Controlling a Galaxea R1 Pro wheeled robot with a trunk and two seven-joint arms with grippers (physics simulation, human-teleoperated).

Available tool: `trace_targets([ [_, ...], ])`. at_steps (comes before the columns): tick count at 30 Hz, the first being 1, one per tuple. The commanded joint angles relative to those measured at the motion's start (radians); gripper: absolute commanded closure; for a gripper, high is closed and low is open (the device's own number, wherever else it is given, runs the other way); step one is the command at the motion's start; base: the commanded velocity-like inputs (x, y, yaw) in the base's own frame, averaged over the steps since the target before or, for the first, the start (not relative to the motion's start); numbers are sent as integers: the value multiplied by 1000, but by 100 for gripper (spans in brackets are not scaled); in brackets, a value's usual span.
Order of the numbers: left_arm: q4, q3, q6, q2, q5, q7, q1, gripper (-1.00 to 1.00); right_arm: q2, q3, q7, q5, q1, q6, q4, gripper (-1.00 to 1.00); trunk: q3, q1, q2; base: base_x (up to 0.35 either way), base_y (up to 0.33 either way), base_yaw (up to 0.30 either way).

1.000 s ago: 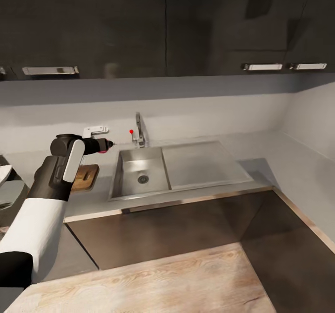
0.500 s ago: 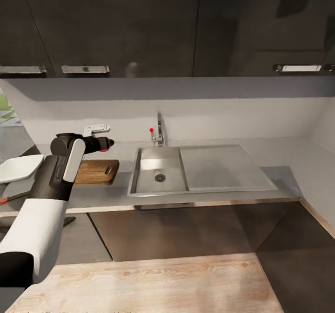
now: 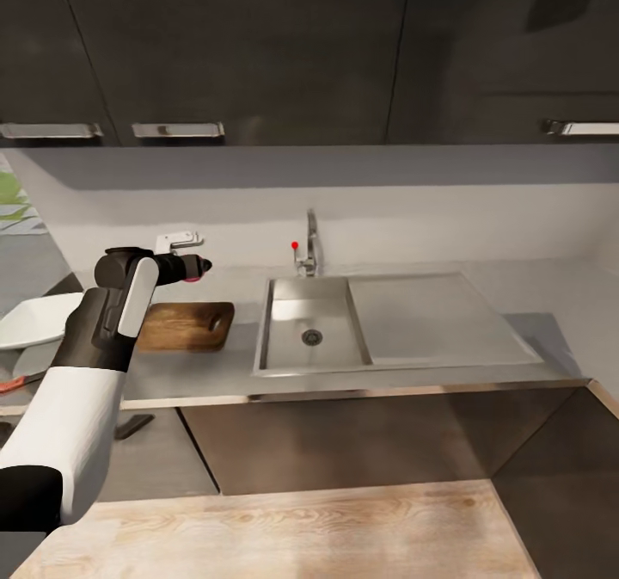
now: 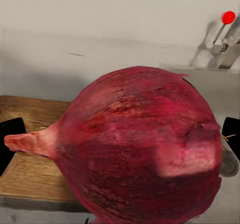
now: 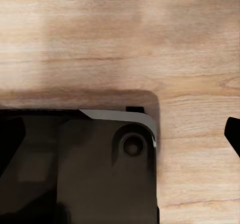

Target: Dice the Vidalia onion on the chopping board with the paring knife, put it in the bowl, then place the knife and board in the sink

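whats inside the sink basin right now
The sink basin holds just its round drain; the onion sits in the left gripper above the countertop. The near inner wall is hidden.

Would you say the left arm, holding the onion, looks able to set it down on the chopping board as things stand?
Probably yes. The left gripper holds the onion just above the chopping board's far edge, and the board's top looks bare, with nothing between them.
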Motion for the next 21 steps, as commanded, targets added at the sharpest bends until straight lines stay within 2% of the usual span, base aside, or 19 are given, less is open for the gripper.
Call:
trace_targets([
  [1, -1, -3, 3, 1, 10, 10, -1, 100, -1, 9, -7, -7, 0, -1, -2, -100, -2, 1, -2, 204, 244, 0],
  [5, 1, -3, 3, 1, 10, 10, -1, 100, -1, 9, -7, -6, 0, -1, -2, -100, -2, 1, -2, 93, 112, 0],
  [15, 0, -2, 2, 0, 10, 11, -1, 100, -3, 9, -7, -8, 0, -2, -2, -100, -2, 1, -2, 7, 8, 0],
  [21, 5, -3, 2, -6, 10, 11, -1, 100, -2, 7, -7, -8, 0, -1, -2, -100, 0, 1, -2, 0, 0, 185],
])
